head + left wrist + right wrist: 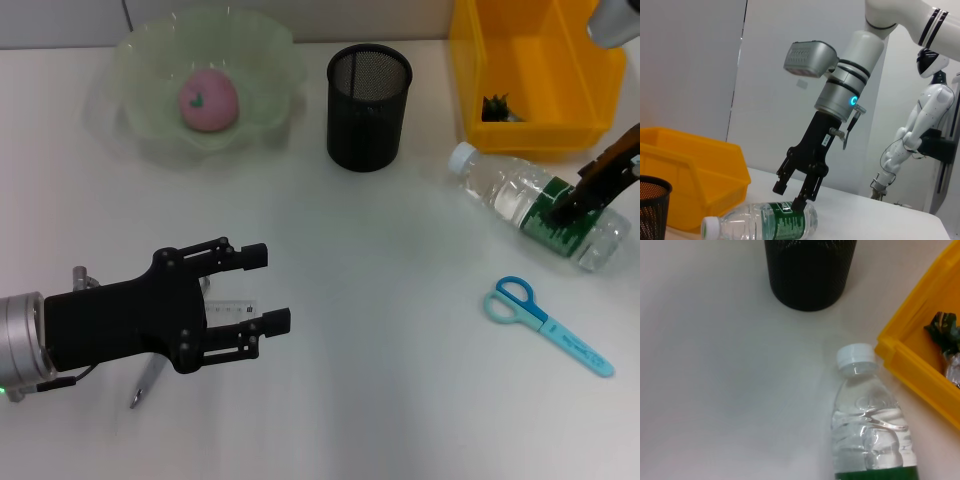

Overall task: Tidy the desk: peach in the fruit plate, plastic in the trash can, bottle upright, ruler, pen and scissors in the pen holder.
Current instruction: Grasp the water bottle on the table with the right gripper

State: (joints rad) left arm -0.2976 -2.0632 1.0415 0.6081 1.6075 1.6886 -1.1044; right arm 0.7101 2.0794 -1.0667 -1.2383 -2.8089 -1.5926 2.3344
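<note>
The water bottle (535, 207) lies on its side on the white desk (380, 330), white cap toward the black mesh pen holder (368, 106), just in front of the yellow bin (535, 70). The right claw (578, 205) stands over its green label, jaws spread to either side of it, arm cut off at the frame's edge. Open desk stretches ahead of the cap. The left claw (272, 288) hovers open and empty, hiding most of a clear ruler (232, 308) and a pen (145, 385). Blue scissors (550, 325) lie apart. The peach (208, 99) sits in the green fruit plate (150, 125).
</note>
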